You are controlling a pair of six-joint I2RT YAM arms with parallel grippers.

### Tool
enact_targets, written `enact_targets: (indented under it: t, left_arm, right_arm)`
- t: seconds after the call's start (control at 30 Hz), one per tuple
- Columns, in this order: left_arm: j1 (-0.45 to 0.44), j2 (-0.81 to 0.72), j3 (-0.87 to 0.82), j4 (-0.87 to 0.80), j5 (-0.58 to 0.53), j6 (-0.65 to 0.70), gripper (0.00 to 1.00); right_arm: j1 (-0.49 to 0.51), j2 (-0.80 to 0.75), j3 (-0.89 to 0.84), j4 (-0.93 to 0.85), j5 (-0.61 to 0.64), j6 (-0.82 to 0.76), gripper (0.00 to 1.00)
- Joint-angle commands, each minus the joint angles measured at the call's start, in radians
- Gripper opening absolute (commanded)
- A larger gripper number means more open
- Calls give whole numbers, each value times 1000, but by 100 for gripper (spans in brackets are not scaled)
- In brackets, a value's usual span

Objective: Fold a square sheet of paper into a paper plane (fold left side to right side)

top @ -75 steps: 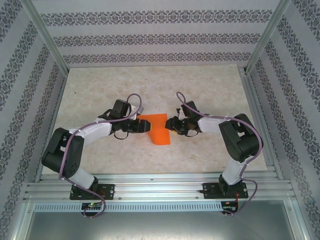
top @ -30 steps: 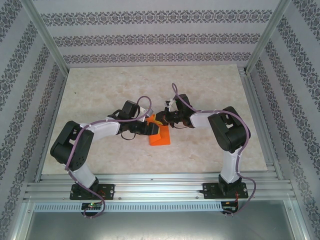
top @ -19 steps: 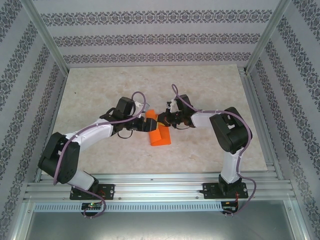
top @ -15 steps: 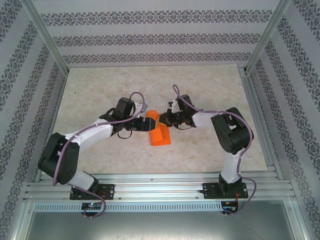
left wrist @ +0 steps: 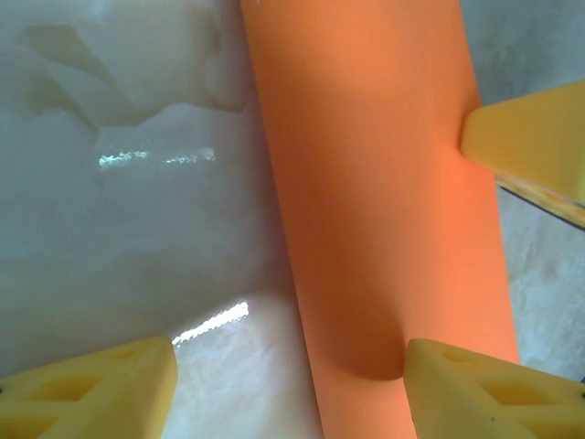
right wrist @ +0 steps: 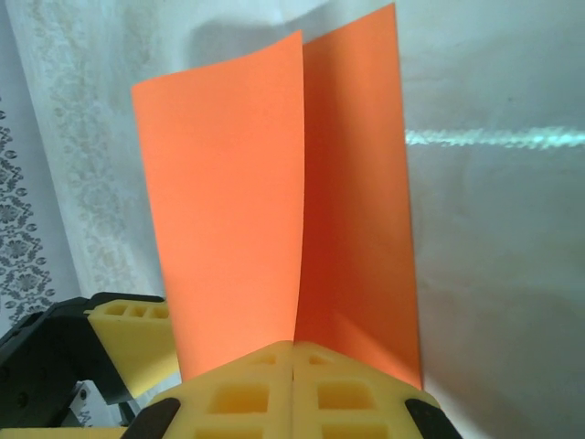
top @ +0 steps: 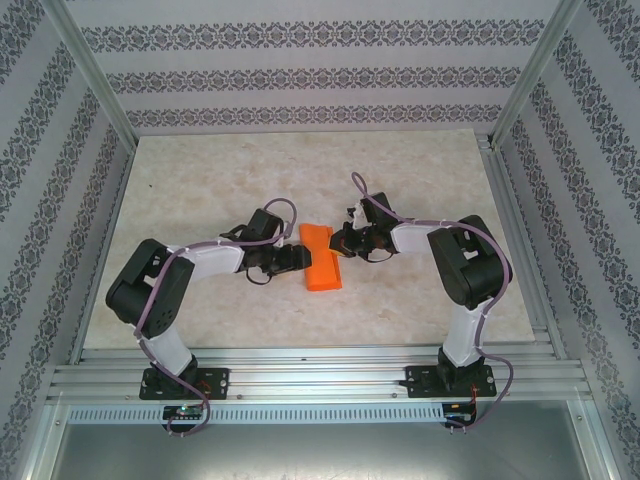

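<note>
Orange square sheet of paper (top: 321,258) is folded into a narrow strip mid-table (top: 200,170). Left gripper (top: 292,258) is on its left, jaws apart: one finger over the sheet, one over bare table. Right gripper (top: 337,243) is closed, tips against the sheet's right edge; can't tell if it's pinching.

Bright orange square sheet of paper (top: 321,258), folded into 2 layers, narrow strip, top flap lifted

sheet of paper (top: 321,258) on table (top: 200,175), left tool (top: 293,260) at its left, right tool (top: 338,243) at its right
</note>
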Motion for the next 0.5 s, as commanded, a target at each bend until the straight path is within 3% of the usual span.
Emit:
enact_targets:
  t: [0.0, 0.33, 0.47]
  left_arm:
    - [-33, 46, 47, 37, -32, -20, 66]
    - [-76, 99, 105, -4, -68, -24, 57]
    - [-96, 121, 137, -26, -74, -18, 56]
  right_arm:
    - [-11, -30, -10, -13, 16, -33, 0]
    - [-21, -24, -9, -28, 26, -44, 0]
    - [-25, -23, -7, -27, 23, -45, 7]
